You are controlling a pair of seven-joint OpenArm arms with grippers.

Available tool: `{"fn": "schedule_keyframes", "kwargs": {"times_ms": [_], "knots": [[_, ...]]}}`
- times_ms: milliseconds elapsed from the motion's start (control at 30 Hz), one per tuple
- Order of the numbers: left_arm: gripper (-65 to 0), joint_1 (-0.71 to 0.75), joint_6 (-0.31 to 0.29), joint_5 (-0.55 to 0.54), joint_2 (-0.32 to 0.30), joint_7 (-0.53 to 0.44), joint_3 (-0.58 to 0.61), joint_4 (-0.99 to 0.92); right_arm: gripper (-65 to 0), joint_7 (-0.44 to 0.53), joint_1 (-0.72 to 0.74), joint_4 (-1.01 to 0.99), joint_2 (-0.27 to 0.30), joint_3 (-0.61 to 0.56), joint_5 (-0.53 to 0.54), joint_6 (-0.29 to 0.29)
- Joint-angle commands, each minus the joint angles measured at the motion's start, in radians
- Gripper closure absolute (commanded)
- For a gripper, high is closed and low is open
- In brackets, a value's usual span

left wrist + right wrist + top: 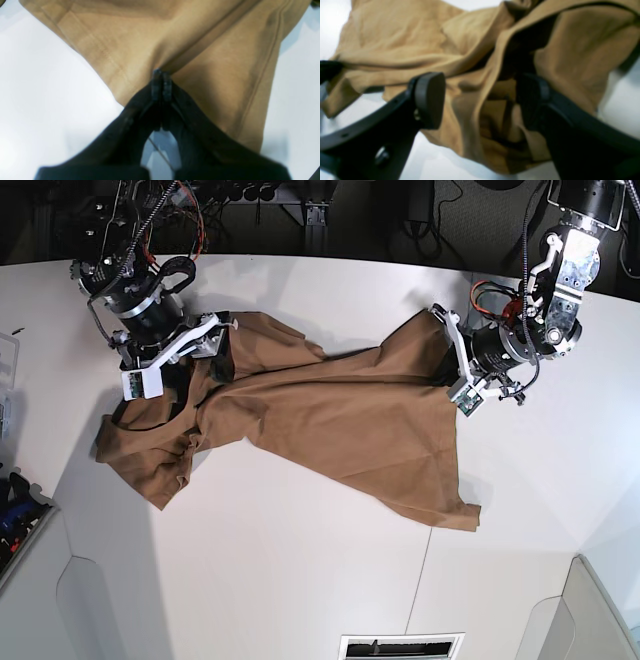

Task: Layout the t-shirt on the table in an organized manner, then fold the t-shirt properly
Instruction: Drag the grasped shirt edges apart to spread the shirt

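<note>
1. Lying across the near-middle of the table (300,580), the t-shirt (330,415) stretches diagonally in the base view, its lower corner reaching toward the front beside the thin dark seam line (422,580).
2. Nearer the front edge on that view's left, a bunched sleeve and folded cloth rest on the white surface, well apart from the stretched corner on the other side.
3. Through the middle, the tan-brown cloth is pulled into long creases that run between the two arms.
4. On that view's left, the right gripper (480,100) stands with its jaws spread wide; the right wrist view shows crumpled cloth in the gap between the two fingertips (430,97), with neither pad pressing on it, so nothing is clamped.
5. That gripper sits over the bunched upper part of the shirt, where folds pile on one another above the white tabletop.
6. On that view's right, the left gripper (162,82) has its jaws pressed fully together on an edge of the shirt; the left wrist view shows the cloth fanning away from the pinched point in two panels with a hem line down one.
7. Beyond both arms, the far edge of the table meets a dark background with cables.
</note>
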Motion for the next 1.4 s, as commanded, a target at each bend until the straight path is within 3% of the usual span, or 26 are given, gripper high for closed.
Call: {"fn": "schedule_keyframes", "kwargs": {"times_ms": [0, 133, 367, 600, 700, 800, 967, 1233, 1367], "knots": [[0.0, -0.017, 0.008, 0.007, -0.019, 0.003, -0.008, 0.010, -44.7, 0.026, 0.005, 0.043, 0.002, 0.003, 0.043, 0.002], [-3.8, -0.042, 0.008, -0.003, -0.046, 0.010, -0.008, 0.011, -44.7, 0.026, 0.009, 0.134, -0.033, 0.000, 0.113, 0.006], [-3.8, -0.066, 0.008, -0.032, -0.072, 0.009, -0.008, 0.011, -44.7, 0.021, 0.019, 0.095, -0.100, -0.058, 0.103, 0.010], [-3.8, -0.068, 0.007, -0.061, -0.072, 0.009, -0.007, 0.011, -44.7, 0.090, 0.019, -0.074, -0.100, -0.103, 0.016, 0.004], [-3.8, -0.067, 0.007, -0.060, -0.072, 0.014, -0.007, 0.011, -44.7, 0.155, 0.026, -0.098, -0.100, -0.085, -0.038, -0.031], [-3.8, -0.062, 0.007, -0.060, -0.072, 0.032, -0.007, 0.011, -44.7, 0.162, 0.053, -0.098, -0.099, -0.053, -0.063, -0.052], [-3.8, -0.045, 0.005, -0.061, -0.072, 0.044, -0.007, 0.011, -44.7, 0.162, 0.122, -0.136, -0.100, -0.032, -0.052, -0.053], [-3.8, -0.043, 0.004, -0.061, -0.069, 0.043, -0.007, 0.011, -44.7, 0.143, 0.275, -0.393, -0.100, -0.049, -0.052, -0.053], [-3.8, -0.043, 0.004, -0.061, -0.070, 0.043, -0.007, 0.011, -42.3, 0.144, 0.288, -0.398, -0.101, -0.049, -0.018, -0.020]]}}
